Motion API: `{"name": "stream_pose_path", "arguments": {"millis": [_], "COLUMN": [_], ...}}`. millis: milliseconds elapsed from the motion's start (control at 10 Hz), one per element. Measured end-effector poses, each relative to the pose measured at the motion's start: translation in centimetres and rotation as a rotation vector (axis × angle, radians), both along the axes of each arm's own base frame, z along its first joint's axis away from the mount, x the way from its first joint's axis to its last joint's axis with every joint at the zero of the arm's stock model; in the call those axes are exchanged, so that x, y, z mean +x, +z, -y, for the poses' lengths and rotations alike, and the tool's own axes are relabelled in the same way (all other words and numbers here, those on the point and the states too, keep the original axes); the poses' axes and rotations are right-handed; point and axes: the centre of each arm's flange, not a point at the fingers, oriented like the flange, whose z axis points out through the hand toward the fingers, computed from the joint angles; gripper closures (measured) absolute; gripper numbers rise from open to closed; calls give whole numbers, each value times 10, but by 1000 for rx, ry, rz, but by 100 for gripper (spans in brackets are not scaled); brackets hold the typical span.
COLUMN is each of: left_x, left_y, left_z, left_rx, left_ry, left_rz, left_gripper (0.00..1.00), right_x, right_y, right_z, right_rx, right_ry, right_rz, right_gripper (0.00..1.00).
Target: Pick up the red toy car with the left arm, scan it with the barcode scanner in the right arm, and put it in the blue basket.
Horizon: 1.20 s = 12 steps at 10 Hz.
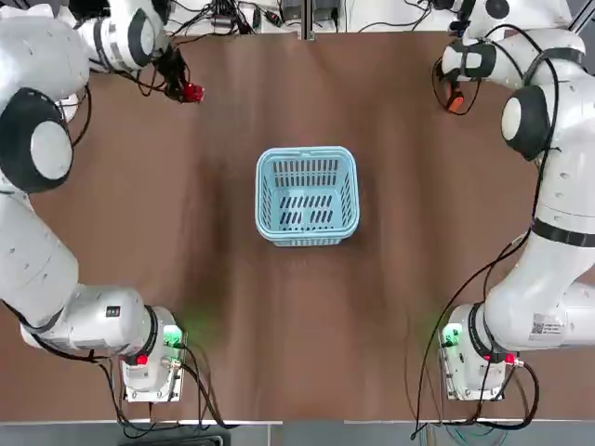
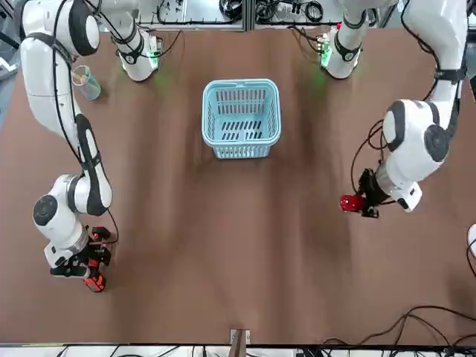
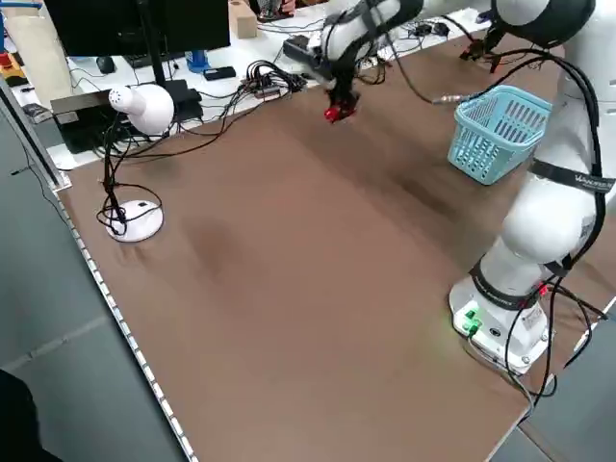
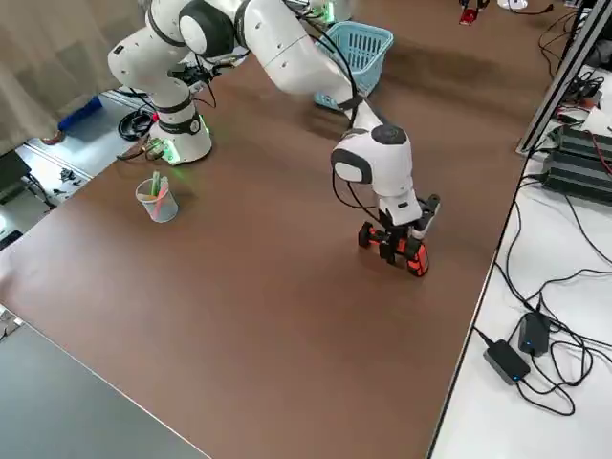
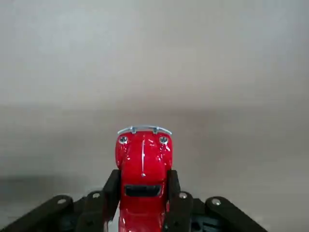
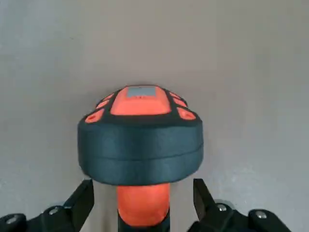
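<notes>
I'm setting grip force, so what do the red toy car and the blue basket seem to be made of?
The red toy car, clamped in the left gripper, looks like glossy painted metal or hard plastic; its sheen and chrome bumper fit either. The blue basket looks like matte moulded plastic, judging by its slotted lattice walls.

- The red toy car (image 5: 143, 166) is finished in glossy red, with a silver bumper and small round headlights.
- The barcode scanner (image 6: 140, 140) is coloured black, with a bright orange head and trim.
- The blue basket (image 1: 307, 195) is made in light blue, patterned with slotted lattice.
- The table (image 1: 372, 307) is covered in plain brown.
</notes>
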Motion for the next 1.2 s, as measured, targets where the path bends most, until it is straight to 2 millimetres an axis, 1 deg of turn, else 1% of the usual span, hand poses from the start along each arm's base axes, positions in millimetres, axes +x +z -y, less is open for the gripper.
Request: {"name": "stream_pose_path", "arguments": {"millis": [100, 200, 300, 400, 500, 600, 700, 800, 1000, 1100, 1200], "left_x": [-5, -11, -14, -15, -17, -21, -26, -33, -43, -46, -49], "left_y": [7, 16, 30, 48, 63, 74, 81, 86, 98, 107, 117], "left_z": [39, 69, 93, 112, 129, 145, 161, 176, 200, 210, 218], "left_rx": [7, 4, -5, -14, -23, -24, -13, -8, -19, -28, -35], "left_ry": [6, 5, 4, 7, 2, -10, -19, -28, -53, -57, -56], "left_rz": [3, -13, -28, -30, -31, -27, -15, -7, -2, 3, 5], "left_gripper": [57, 57, 57, 57, 57, 57, 57, 57, 57, 57, 57], "right_x": [1, 1, 0, 0, 1, 1, 1, 1, 1, 0, 0], "right_y": [2, 6, 11, 18, 24, 26, 26, 26, 26, 26, 26], "right_z": [-1, -2, -2, -3, -4, -5, -5, -5, -4, -3, -4], "right_rx": [1, 3, 6, 8, 10, 11, 11, 14, 18, 21, 22], "right_ry": [1, 1, -1, 0, 1, 1, 0, -7, -18, -25, -29], "right_rz": [-7, -21, -39, -43, -42, -42, -43, -43, -42, -42, -42], "right_gripper": [8, 8, 8, 10, 13, 21, 26, 42, 59, 63, 63]}}
